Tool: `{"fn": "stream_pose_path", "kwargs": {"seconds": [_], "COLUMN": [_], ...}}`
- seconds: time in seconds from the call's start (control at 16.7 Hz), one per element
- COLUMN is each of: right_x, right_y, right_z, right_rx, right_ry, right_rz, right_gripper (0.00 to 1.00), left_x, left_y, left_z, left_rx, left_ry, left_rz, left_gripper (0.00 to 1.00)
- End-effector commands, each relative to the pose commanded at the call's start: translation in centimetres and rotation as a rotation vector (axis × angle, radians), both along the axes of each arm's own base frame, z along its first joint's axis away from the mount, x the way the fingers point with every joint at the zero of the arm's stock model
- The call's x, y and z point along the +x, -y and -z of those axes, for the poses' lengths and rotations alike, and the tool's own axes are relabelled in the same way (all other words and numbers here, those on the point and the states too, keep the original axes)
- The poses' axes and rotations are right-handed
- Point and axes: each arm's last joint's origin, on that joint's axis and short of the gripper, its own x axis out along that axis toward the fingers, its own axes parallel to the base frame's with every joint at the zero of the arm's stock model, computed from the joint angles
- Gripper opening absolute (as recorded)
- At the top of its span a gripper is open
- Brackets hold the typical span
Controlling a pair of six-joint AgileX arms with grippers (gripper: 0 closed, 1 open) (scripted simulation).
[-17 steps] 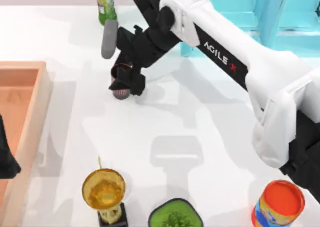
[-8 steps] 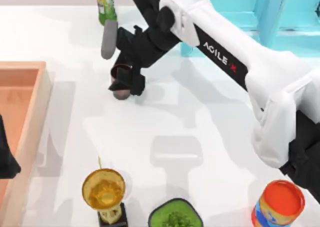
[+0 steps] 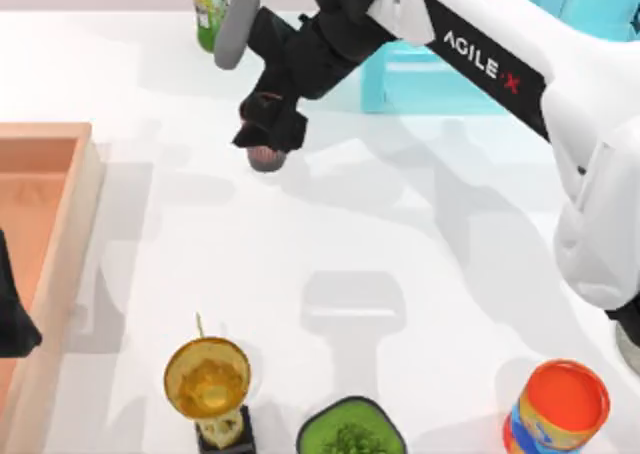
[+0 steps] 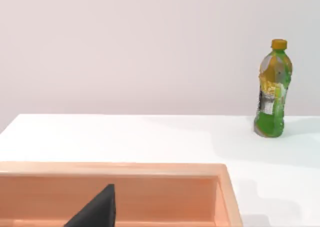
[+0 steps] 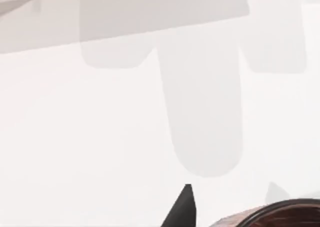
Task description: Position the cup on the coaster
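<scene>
My right arm reaches across the far side of the table, and my right gripper [image 3: 266, 139] is shut on the cup [image 3: 265, 159], a small pinkish-brown tumbler hanging below the black fingers over the white tabletop. In the right wrist view the cup's dark maroon rim [image 5: 280, 213] shows at the edge beside one black fingertip [image 5: 183, 207], with bare white table beyond. The coaster is partly in view at the right edge. My left gripper [image 3: 12, 319] stays parked at the table's left edge over the wooden tray.
A wooden tray [image 3: 70, 224] lies at the left. A green bottle [image 3: 208, 4] stands at the far edge. Along the near edge are a golden trophy [image 3: 208, 379], a green-filled dark bowl [image 3: 350, 432] and an orange can [image 3: 557, 406]. A turquoise frame [image 3: 420, 74] stands at the back right.
My right arm has risen and carried the cup away from the near side and slightly to the right. The left arm has not moved.
</scene>
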Motion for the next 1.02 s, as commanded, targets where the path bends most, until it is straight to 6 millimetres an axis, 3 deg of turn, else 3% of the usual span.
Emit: {"fn": "stream_pose_path", "kwargs": {"seconds": [0.3,0.54,0.78,1.02], "right_x": [-2.7,-7.5,-14.1,-20.8], "right_y": [6.5,14.0,21.4,26.9], "right_z": [-6.4,-9.8,-9.5,-6.1], "right_rx": [-0.034,-0.046,-0.049,-0.055], "right_ry": [-0.054,-0.075,-0.078,-0.072], "right_rz": [0.267,0.542,0.838,1.116], "right_gripper": [0.00,0.00,0.00,0.00], "left_x": [0.0,0.0,0.0,0.0], "left_y": [0.0,0.0,0.0,0.0], "left_z": [0.0,0.0,0.0,0.0], "left_rx": [0.000,0.000,0.000,0.000], "left_ry": [0.000,0.000,0.000,0.000], "left_rz": [0.000,0.000,0.000,0.000], "left_gripper": [1.00,1.00,1.00,1.00]}}
